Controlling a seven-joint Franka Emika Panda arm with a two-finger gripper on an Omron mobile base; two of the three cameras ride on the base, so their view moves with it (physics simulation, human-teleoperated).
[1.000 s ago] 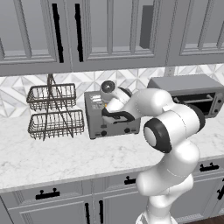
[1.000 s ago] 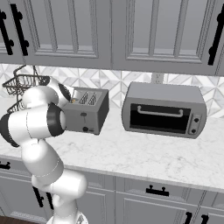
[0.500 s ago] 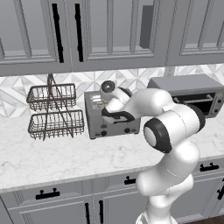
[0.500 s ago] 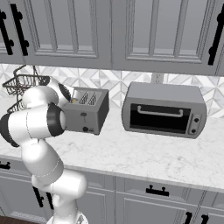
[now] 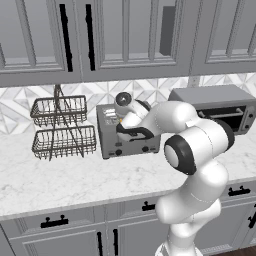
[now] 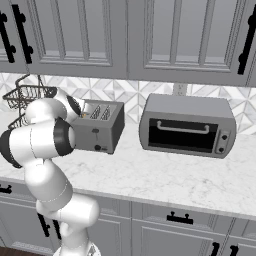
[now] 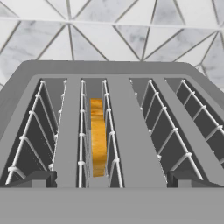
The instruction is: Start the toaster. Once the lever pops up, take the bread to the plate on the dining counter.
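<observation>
The grey four-slot toaster (image 5: pixel 125 141) (image 6: pixel 100 131) (image 7: pixel 131 74) stands on the marble counter against the tiled wall. A golden slice of bread (image 7: pixel 98 136) sits upright, low in the second slot from the left; a speck of it shows at the toaster's top (image 5: pixel 119 120). My gripper (image 7: pixel 112 179) hovers just above the toaster's front edge and looks down into the slots. It is open, its dark fingertips (image 7: pixel 35 178) wide apart with nothing between them. My hand (image 5: pixel 131 122) covers part of the toaster's top. The plate and the dining counter are out of view.
A two-tier wire basket (image 5: pixel 62 127) stands left of the toaster. A wider grey toaster oven (image 6: pixel 187 125) with a dark glass door stands to its right. Grey upper cabinets (image 5: pixel 125 35) hang above, and the counter's front edge (image 6: pixel 165 200) runs below.
</observation>
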